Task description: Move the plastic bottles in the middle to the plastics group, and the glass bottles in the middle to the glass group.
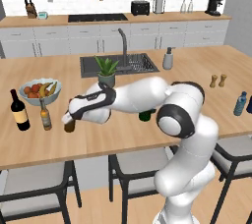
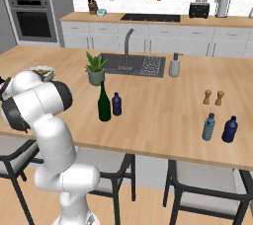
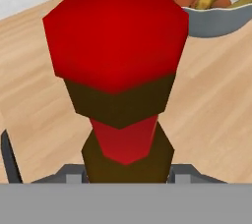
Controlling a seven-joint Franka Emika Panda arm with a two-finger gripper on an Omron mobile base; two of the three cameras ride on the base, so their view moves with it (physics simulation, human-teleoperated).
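My gripper (image 1: 69,118) is shut on the brown bottle with a red cap (image 1: 69,126), low over the counter just right of the glass group. That group is the black wine bottle with a cream label (image 1: 19,111) and the slim amber bottle (image 1: 45,115). In the hand view the brown bottle (image 3: 118,70) stands close up, with a gripper finger (image 3: 10,156) on each side of it. The tall green wine bottle (image 2: 104,103) and the small deep-blue bottle (image 2: 116,104) stand together mid-counter. The plastics group, a light-blue bottle (image 2: 209,127) and a darker blue bottle (image 2: 229,129), stands at the right.
A fruit bowl (image 1: 39,90) sits behind the glass group. A potted plant (image 2: 96,68), the sink (image 2: 133,65) with its faucet and a soap dispenser (image 2: 174,65) lie further back. Salt and pepper shakers (image 2: 213,97) stand near the plastics group. Stools line the counter's near edge.
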